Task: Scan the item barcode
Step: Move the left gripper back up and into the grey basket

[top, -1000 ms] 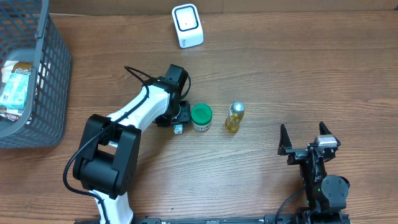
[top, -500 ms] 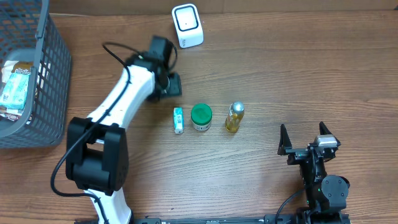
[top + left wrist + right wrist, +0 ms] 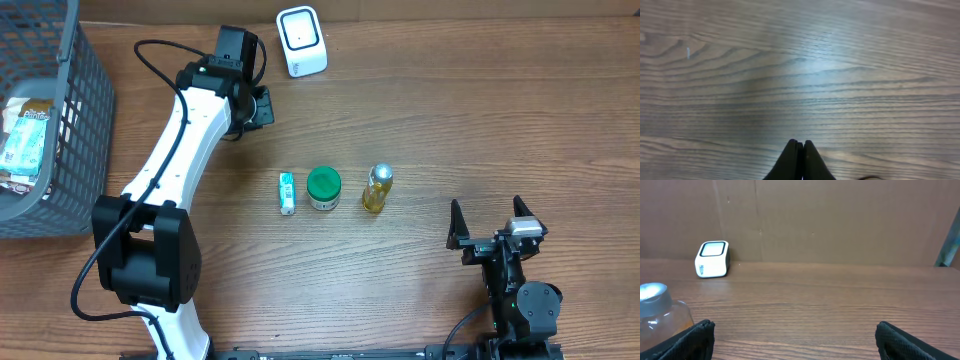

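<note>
Near the scanner (image 3: 301, 41), left gripper (image 3: 262, 106) hovers empty, jaws together; tube (image 3: 287, 192), jar (image 3: 323, 187), bottle (image 3: 377, 189) sit in 1 row, probably queued for scanning; right gripper (image 3: 487, 214) idles, jaws apart.

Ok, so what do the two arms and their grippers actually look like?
The left arm has white shells with black joints and a thin black cable looping alongside it; the left gripper ends in slim, tapered black fingers. The right arm is black with a small grey block near the wrist, and the right gripper has two pointed black fingers.
</note>
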Robot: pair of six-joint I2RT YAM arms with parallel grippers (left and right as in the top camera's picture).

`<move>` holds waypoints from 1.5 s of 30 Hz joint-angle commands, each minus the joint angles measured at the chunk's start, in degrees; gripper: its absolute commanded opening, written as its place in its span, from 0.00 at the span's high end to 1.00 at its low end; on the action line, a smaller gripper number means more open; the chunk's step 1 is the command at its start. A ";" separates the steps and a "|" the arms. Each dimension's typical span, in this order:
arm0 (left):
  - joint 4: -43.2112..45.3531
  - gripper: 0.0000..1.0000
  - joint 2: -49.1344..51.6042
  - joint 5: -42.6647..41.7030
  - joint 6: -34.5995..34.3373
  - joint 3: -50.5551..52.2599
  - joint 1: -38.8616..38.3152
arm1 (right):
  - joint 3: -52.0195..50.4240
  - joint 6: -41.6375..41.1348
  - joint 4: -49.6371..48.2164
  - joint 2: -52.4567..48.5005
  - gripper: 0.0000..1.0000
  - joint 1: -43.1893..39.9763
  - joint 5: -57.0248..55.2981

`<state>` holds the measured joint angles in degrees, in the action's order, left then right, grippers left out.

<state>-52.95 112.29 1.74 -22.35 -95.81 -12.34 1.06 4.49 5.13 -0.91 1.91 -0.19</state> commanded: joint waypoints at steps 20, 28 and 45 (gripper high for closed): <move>8.20 0.96 0.50 1.27 -0.76 24.74 0.00 | -0.61 0.07 -0.28 0.09 0.00 0.00 0.33; -4.92 0.96 0.09 4.44 3.30 1.25 2.05 | -0.61 0.07 -0.28 0.09 0.00 0.00 0.33; -11.98 0.13 0.09 27.76 25.75 -52.81 15.78 | -0.61 0.09 -0.28 0.09 0.00 0.00 0.33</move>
<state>-64.71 112.81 21.89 -1.19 -146.76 -0.19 1.06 4.47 5.15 -0.91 1.89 -0.19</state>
